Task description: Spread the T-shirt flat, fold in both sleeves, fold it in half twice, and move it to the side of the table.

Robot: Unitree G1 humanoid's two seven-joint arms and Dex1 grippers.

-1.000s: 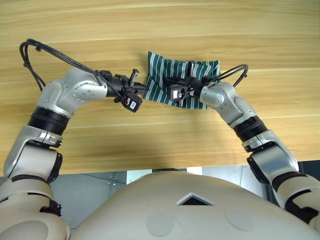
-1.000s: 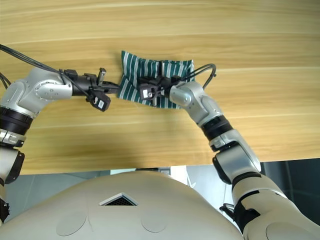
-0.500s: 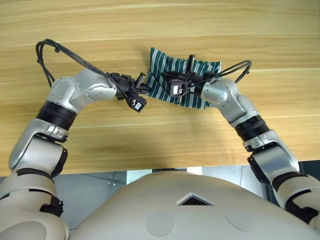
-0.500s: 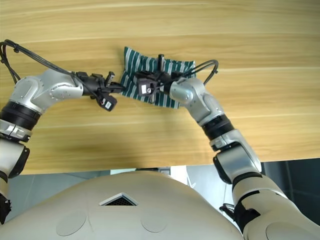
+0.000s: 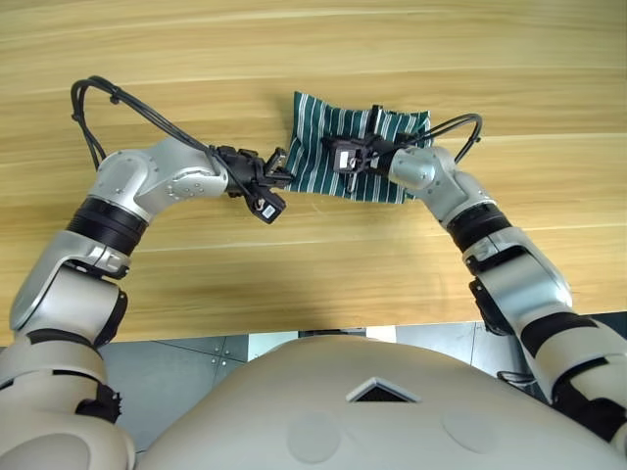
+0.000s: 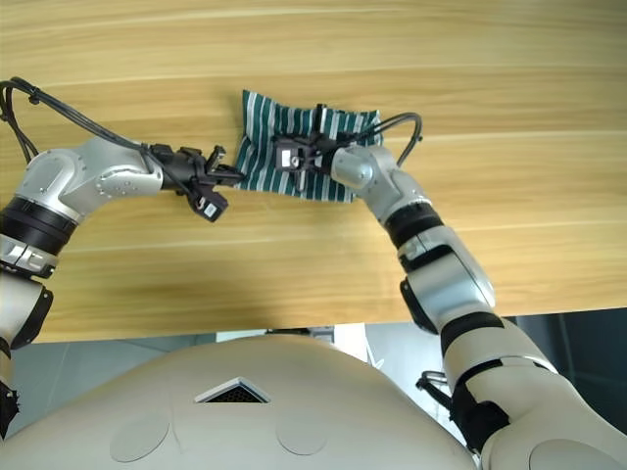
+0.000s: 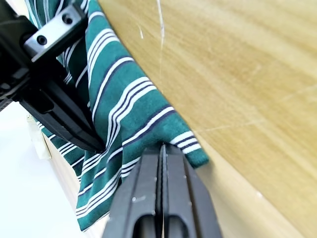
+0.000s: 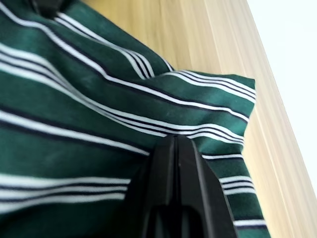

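1. While the wooden tabletop (image 5: pixel 323 274) spans the frame, the left pincer (image 7: pixel 161 148) sits just left of centre, clenched, tips touching the lower left corner of the T-shirt (image 5: pixel 313 168).
2. Right pincer (image 8: pixel 174 141) is at centre, over the cloth, clenched, tips pressed into a fold; can't tell if fabric is pinched.
3. Green striped T-shirt lies folded into a small rectangle, upper centre, flat on the tabletop.

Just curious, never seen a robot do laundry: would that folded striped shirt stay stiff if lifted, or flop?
Likely floppy: the shirt bunches into soft creases where the right pincer meets it. Probably light: its thin corner lies limp by the left pincer. It would probably drag rather than roll on the table.
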